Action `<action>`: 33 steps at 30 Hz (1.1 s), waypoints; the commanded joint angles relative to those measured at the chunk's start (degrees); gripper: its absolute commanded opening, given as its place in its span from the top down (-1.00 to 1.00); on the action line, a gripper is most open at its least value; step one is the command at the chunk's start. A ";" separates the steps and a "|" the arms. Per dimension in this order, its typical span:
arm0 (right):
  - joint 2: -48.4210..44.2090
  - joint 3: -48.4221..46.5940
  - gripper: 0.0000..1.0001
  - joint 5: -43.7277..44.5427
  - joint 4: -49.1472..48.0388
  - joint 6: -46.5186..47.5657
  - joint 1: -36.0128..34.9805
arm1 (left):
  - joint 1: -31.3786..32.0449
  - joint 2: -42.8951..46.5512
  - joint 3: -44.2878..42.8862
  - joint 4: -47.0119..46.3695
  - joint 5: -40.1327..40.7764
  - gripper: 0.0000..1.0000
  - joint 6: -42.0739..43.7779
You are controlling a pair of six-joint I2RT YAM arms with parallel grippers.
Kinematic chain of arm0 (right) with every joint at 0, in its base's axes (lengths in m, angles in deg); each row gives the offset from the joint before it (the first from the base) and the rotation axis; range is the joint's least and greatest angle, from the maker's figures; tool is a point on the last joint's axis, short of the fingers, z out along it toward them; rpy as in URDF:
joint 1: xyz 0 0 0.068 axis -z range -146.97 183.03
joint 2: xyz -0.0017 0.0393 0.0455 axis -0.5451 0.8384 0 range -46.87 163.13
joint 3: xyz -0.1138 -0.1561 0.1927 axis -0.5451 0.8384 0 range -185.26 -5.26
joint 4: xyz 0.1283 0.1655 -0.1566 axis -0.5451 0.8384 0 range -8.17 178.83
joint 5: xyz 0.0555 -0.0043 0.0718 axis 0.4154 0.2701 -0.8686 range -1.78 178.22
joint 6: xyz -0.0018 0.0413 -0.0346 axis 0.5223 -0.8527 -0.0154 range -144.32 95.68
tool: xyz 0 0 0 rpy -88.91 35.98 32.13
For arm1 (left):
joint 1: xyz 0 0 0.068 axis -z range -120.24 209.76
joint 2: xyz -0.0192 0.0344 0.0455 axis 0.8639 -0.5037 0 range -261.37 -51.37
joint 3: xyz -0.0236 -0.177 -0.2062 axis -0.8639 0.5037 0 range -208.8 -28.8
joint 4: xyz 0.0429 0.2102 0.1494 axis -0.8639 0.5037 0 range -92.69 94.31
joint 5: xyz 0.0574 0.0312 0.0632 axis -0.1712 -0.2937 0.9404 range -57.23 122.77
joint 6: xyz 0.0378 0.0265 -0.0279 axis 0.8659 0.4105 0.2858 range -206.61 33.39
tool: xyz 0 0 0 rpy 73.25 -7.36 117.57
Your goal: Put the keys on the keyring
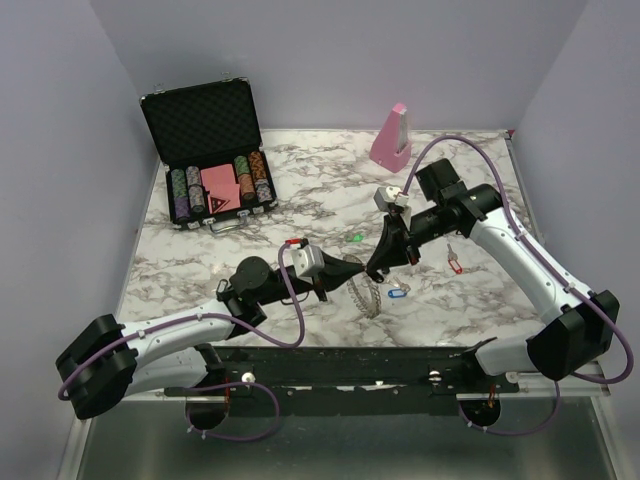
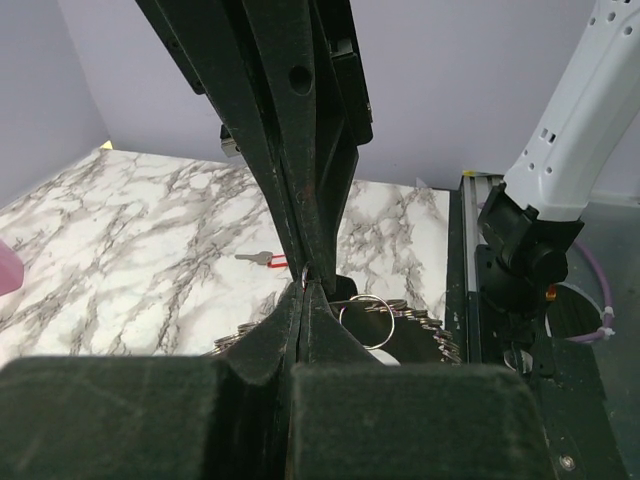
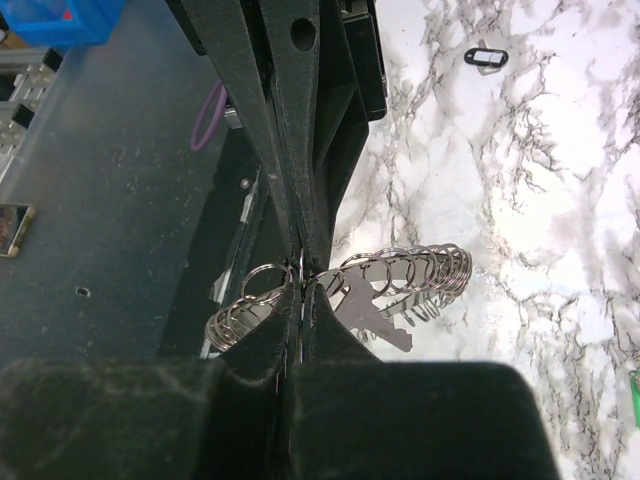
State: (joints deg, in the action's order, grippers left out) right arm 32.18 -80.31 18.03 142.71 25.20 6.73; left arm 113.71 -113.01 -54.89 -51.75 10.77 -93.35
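Held edge-on at lower centre of the top view, above the tabletop (image 1: 300, 205), the keyring (image 1: 366, 296) looked light, stiff and slippery, best taken by its thin rim loops; left fingers (image 2: 285, 180) and right fingers (image 3: 290, 180) were each pressed together, pinching that rim.

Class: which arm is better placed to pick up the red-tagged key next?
Right, probably. The red-tagged key lies beside the right arm; both the left gripper and right gripper are shut on the keyring.

My keyring (image 1: 368, 297) is held on edge, coil-like, a silver key (image 3: 378, 322) by it. The red key (image 1: 455, 264) and blue key (image 1: 396, 294) lie nearby.
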 commanded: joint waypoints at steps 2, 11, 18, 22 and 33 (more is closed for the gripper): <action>-1.35 0.34 0.99 -1.88 0.11 0.05 -0.41 | -0.25 0.65 0.68 -3.24 1.96 1.00 -0.73; -1.44 -0.28 0.99 1.46 0.99 1.11 -0.50 | -0.52 1.35 0.25 0.27 1.52 0.34 -2.48; -1.35 -0.98 0.99 6.29 1.34 1.10 -0.50 | -1.74 5.65 -2.29 11.06 0.38 -0.07 -0.82; -0.91 -2.99 0.99 9.45 4.41 3.30 -0.50 | -2.27 7.77 -7.83 26.61 1.34 -0.15 2.43; 0.41 -5.37 0.99 13.85 6.97 4.54 -0.94 | -1.84 3.56 -16.18 37.90 -2.26 -0.28 9.90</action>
State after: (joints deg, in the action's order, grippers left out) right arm 32.22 -83.87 30.20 148.09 28.89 6.07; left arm 111.61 -106.83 -68.75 -18.74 11.10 -87.13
